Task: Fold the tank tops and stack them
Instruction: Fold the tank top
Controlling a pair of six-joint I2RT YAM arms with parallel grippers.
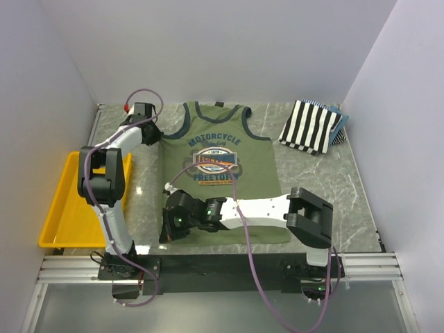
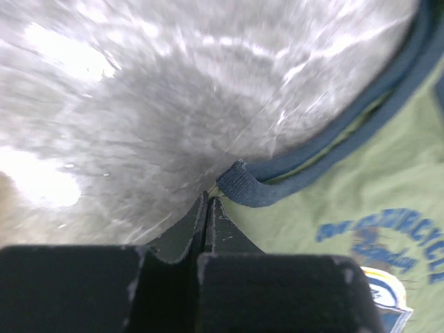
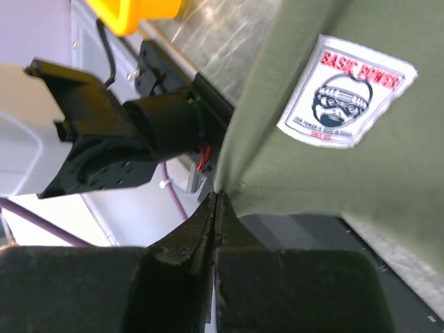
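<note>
The olive-green tank top (image 1: 222,177) with navy trim lies flat, chest graphic up, in the middle of the table. My left gripper (image 1: 155,137) sits at its left armhole. In the left wrist view that gripper (image 2: 208,199) is shut, with the cloth edge just below the navy trim (image 2: 244,185) pinched at its tips. My right gripper (image 1: 169,227) is at the near left hem corner. It (image 3: 216,195) is shut on that corner, holding the green cloth (image 3: 305,173) up off the table. The black-and-white striped tank top (image 1: 313,125) lies folded at the back right.
A yellow tray (image 1: 64,201) sits at the left edge of the table, beside the left arm; its corner (image 3: 142,14) shows in the right wrist view. White walls close in the back and both sides. The arm bases' black rail (image 1: 222,263) runs along the near edge.
</note>
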